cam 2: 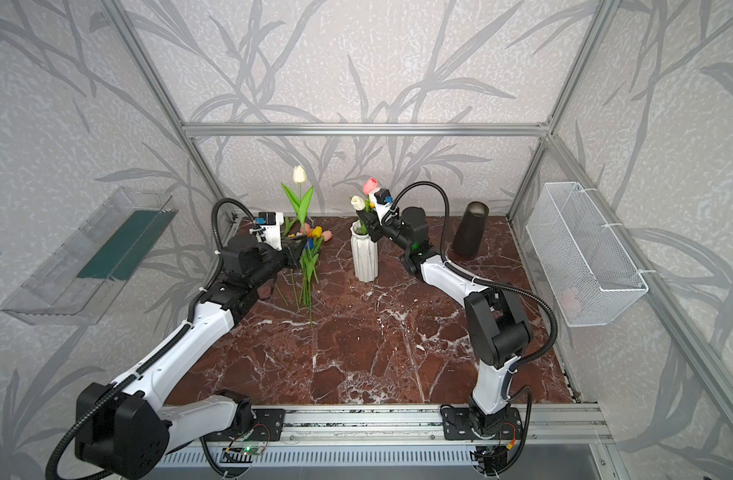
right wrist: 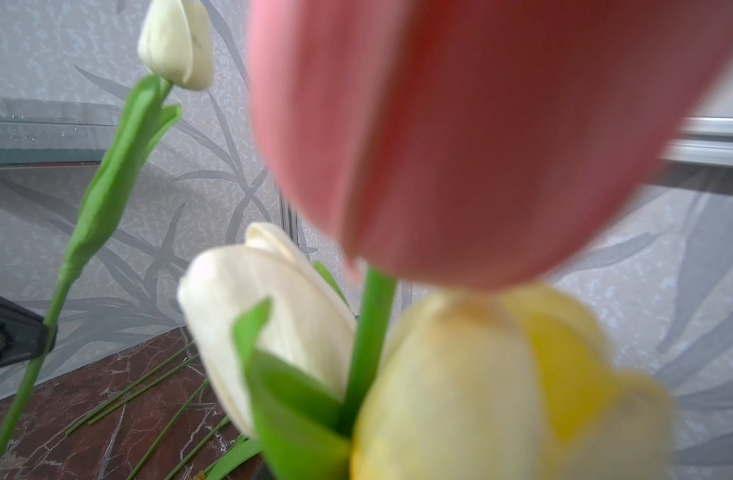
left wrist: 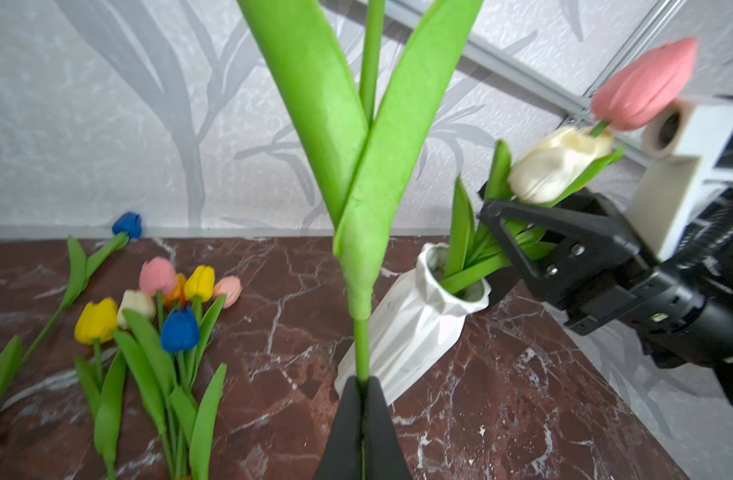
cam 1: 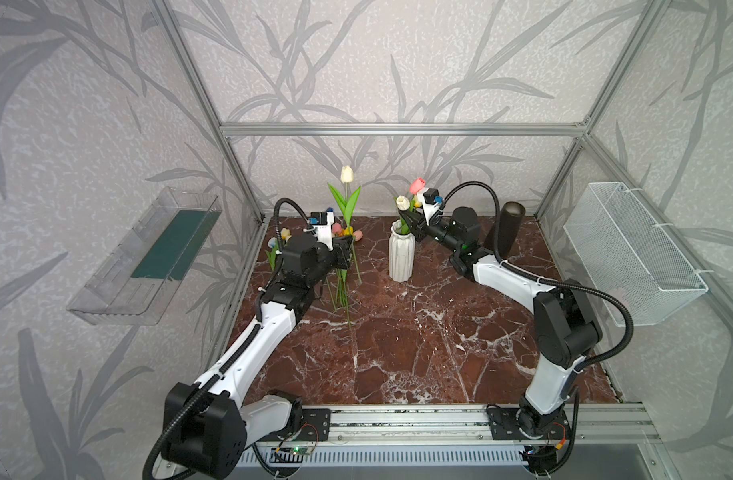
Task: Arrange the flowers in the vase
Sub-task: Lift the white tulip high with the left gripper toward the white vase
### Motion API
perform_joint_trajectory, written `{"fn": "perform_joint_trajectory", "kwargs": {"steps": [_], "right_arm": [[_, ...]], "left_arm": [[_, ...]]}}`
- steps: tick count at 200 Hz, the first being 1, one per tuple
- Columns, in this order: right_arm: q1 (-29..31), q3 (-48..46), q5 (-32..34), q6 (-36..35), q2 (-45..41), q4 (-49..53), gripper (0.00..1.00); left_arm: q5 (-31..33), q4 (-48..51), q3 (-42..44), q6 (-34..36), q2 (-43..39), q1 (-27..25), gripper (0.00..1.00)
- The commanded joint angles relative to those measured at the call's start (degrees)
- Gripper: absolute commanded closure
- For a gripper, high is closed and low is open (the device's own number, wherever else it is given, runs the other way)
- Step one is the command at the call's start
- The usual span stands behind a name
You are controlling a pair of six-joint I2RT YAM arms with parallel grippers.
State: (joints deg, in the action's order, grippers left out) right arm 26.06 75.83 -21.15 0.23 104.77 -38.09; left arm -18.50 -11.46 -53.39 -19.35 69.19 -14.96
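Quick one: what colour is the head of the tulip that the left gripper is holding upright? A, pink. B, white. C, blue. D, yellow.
B: the left gripper pinches the stem of the white tulip, whose head stands tall above it.

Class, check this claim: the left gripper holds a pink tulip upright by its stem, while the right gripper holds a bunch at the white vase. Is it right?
Not quite. The tulip in the left gripper is white, not pink; a top view shows its head. The rest stands: upright, held by its stem, while the right gripper holds a bunch at the white vase.
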Motion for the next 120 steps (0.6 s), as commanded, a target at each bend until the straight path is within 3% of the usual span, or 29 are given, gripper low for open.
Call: {"fn": "perform_joint_trajectory", "kwargs": {"steps": [1, 34, 74, 120], "right_arm": [[-0.46, 2.58, -1.08, 1.93, -2.94, -0.3, 0.67], [-0.41, 3.06, -1.25, 2.4, -3.15, -0.24, 0.67], [-0.57, 3.05, -1.36, 2.68, -3.09, -0.56, 0.67], [-0.57, 2.57, -1.51, 2.84, -3.43, -0.78, 0.67]], "left_arm": [[-3.47, -11.39, -5.49, -1.34, 2.97, -0.24, 1.0], [-5.92, -21.66, -11.12, -3.49, 8.85, -1.08, 1.0], [-6.71, -26.43, -18.9, -0.68, 17.8, -4.49, 1.0], [-5.09, -34.88, -20.97, 0.55, 25.36, -6.6, 1.0]]}}
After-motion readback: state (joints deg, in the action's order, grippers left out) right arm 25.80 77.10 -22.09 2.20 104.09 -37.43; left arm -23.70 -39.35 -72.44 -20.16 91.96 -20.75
